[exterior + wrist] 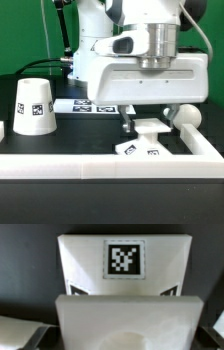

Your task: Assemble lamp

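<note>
The lamp base (pixel 150 128) is a low white square block with tags on its front. It sits on the dark table just behind the front wall. My gripper (pixel 148 122) is down over it, with one finger against each side, shut on it. In the wrist view the base (pixel 128 317) fills the frame, with a tag on its far part and a round socket (pixel 150 339) near me. My fingers show in the bottom corners there. The tapered shade (pixel 32 107) stands at the exterior view's left. The round-headed bulb (pixel 185 117) lies at the right, next to the base.
The white border wall (pixel 110 168) runs along the front of the table, close to the base. The marker board (pixel 88 105) lies flat behind the shade and the gripper. A green backdrop stands at the rear.
</note>
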Robot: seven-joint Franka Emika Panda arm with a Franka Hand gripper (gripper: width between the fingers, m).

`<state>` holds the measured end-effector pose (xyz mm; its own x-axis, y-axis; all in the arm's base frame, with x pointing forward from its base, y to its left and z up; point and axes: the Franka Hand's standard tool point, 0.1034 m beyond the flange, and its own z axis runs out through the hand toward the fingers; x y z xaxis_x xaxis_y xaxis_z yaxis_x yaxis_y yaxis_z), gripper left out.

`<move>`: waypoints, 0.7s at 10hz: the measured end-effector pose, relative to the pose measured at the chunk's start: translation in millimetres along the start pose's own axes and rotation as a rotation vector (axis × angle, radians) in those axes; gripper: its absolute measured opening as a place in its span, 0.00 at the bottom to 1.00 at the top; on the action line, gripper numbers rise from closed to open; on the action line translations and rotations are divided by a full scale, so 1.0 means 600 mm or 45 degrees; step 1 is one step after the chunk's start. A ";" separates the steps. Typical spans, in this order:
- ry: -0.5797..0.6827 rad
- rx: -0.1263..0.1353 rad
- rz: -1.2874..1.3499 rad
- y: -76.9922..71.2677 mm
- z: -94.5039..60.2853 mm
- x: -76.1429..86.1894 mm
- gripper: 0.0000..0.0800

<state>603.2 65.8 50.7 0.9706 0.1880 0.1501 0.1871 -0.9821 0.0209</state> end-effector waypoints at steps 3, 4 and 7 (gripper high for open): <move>0.017 0.008 0.070 -0.044 0.000 0.011 0.67; 0.017 0.008 0.072 -0.053 0.000 0.011 0.67; 0.017 -0.003 0.092 -0.055 0.000 0.011 0.67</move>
<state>603.4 99.2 51.2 0.9795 0.1163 0.1646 0.1159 -0.9932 0.0119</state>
